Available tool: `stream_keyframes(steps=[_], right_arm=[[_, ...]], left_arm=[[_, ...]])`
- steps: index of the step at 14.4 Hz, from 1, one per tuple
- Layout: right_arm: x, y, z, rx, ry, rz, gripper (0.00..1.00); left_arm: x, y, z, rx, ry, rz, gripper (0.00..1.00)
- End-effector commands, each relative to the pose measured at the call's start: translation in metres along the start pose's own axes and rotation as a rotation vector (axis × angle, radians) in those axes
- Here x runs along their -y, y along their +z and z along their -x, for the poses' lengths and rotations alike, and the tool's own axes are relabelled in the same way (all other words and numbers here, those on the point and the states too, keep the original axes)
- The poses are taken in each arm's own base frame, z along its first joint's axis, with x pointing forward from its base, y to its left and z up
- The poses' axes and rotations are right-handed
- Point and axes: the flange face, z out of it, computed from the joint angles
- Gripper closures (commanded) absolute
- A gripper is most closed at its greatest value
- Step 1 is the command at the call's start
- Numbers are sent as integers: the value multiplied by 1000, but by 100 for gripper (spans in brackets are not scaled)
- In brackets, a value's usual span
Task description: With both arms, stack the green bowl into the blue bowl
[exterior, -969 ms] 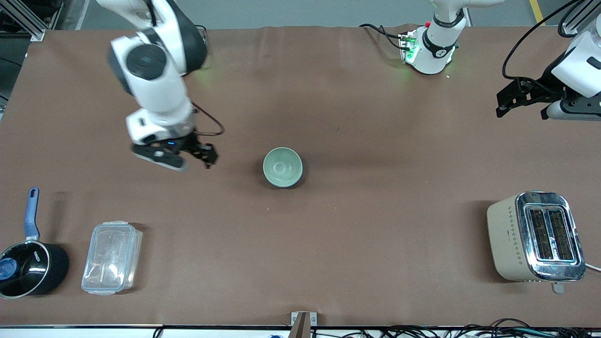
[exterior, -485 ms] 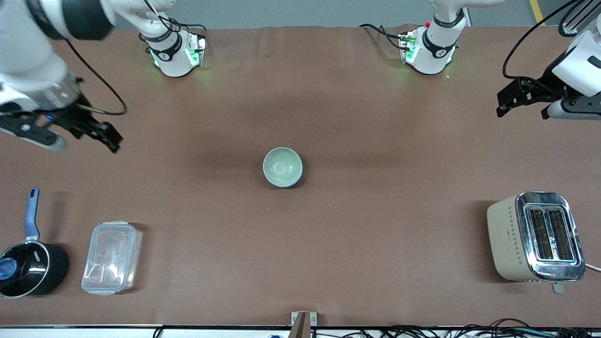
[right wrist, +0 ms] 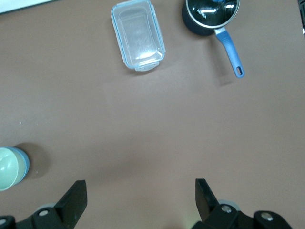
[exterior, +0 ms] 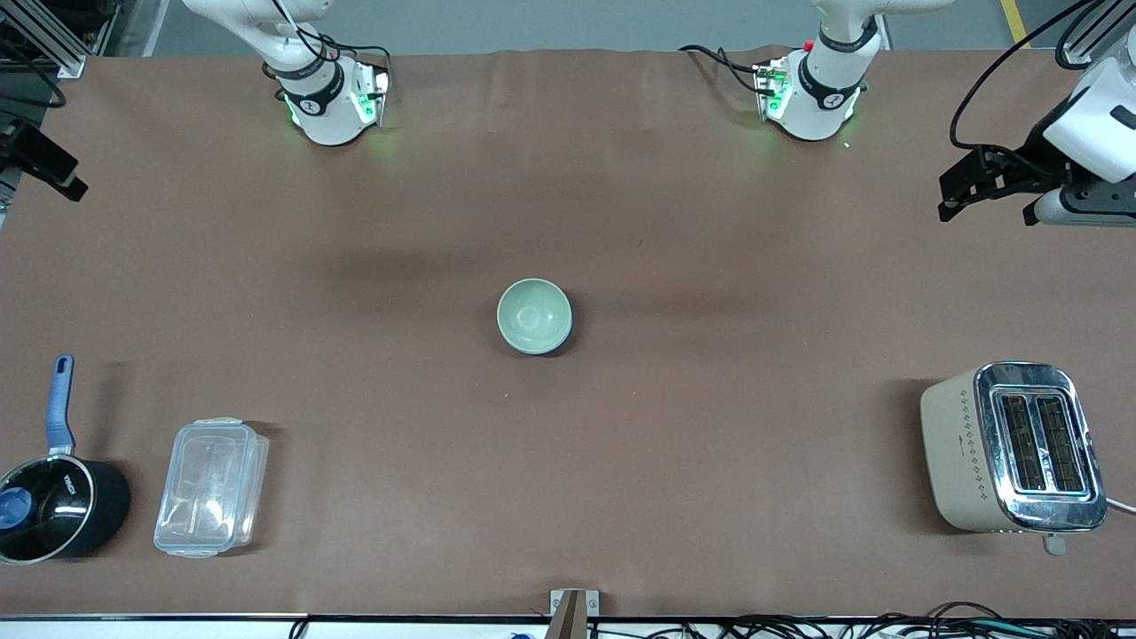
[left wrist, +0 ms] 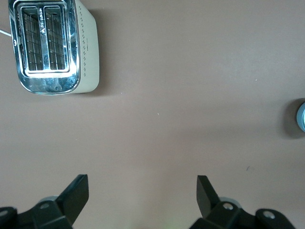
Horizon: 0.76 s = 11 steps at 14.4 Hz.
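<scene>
We find the green bowl point(exterior: 532, 314) sitting inside the blue bowl point(right wrist: 26, 163) at the middle of the worktop point(exterior: 728, 266). Only a thin darker blue edge shows around the pale green rim. We judge the stacking done: the pair rests upright, nested and untouched.

Neither gripper holds anything. The left gripper point(left wrist: 143, 183) hangs over bare worktop at the left arm's end, with its fingers spread wide apart. The toaster point(exterior: 1012, 448) stands nearer to the front camera than the ground below it. The right gripper point(right wrist: 140, 187) hangs at the very edge of the right arm's end, its fingers likewise wide apart and empty. Its wrist view looks down on the saucepan point(exterior: 58, 506) and the clear container point(exterior: 211, 486), both well apart from the bowls.

We read these poses as parked ones. Each arm sits out at its own end, which leaves the stack free and plainly visible.
</scene>
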Motion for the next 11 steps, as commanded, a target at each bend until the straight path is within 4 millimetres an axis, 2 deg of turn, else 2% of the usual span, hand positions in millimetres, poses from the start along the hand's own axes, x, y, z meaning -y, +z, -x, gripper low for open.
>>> stream_keyframes(steps=[1,5,7,11], right_arm=[[7,8,-13,35,-16,-19,0],[11,9,-12,40,-35,-18,0],[12,8,-11,36,-93,-19,0],[12,8,-11,35,-93,-22,0]], left_arm=[[2,-11,3,-19,5,3,0],[4,-11,1,-22,2,2,0],[-1,-9,-1,-17,9,3,0],[-6,-3,-5,-6,14,5,0]])
